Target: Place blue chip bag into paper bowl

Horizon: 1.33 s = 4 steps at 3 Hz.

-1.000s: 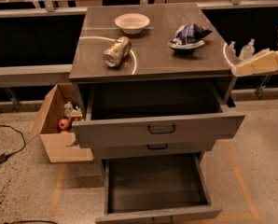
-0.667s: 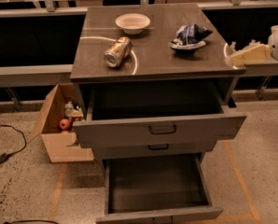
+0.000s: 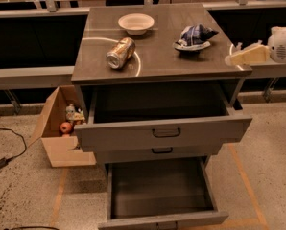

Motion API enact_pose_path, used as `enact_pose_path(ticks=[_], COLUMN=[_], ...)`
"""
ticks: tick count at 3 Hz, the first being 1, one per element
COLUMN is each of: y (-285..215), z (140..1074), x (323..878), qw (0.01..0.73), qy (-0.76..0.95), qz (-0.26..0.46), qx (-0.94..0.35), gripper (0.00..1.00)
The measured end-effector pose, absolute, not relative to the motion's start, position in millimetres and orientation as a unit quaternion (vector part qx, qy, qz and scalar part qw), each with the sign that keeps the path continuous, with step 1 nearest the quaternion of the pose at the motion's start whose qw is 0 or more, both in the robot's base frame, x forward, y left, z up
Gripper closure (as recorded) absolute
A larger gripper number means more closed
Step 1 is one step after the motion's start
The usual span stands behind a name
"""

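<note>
— What sits furthest left?

— A cardboard box [image 3: 61, 133] on the floor, just beside the table [image 3: 157, 63], with a red apple and other small items inside.

— And on the table itself?

— A gold-brown can [image 3: 120, 53] lies on its side toward the front left. Behind it, near the back edge, the paper bowl [image 3: 136, 23] stands upright. The blue chip bag [image 3: 195, 34] lies crumpled to the right of the bowl, apart from it and not inside.

— Where is the end effector?

— The end effector [image 3: 232, 58] hangs at the table's right edge, near the front right corner, its tip pointing left. It is close to the bag but not touching it, and holds nothing. Whether it is spread or pressed together cannot be told.

— Below the top?

— The upper drawer [image 3: 162, 131] and the bottom drawer [image 3: 162, 219] both stand pulled out.
</note>
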<state>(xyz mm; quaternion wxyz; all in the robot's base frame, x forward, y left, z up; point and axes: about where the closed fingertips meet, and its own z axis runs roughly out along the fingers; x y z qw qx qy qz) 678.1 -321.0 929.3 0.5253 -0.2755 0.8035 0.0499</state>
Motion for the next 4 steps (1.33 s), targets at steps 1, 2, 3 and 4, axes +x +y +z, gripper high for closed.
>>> enact_pose_path(ticks=[1, 2, 3, 4], y=[-292, -257, -231, -210], z=[924, 923, 915, 903], x=[697, 718, 740, 757], qw=[0.555, 0.574, 0.585, 0.597], qy=[0.776, 0.747, 0.73, 0.72], qz=[0.108, 0.177, 0.21, 0.203], qx=[-0.28, -0.285, -0.284, -0.289], gripper=[0.0, 0.0, 0.0, 0.0])
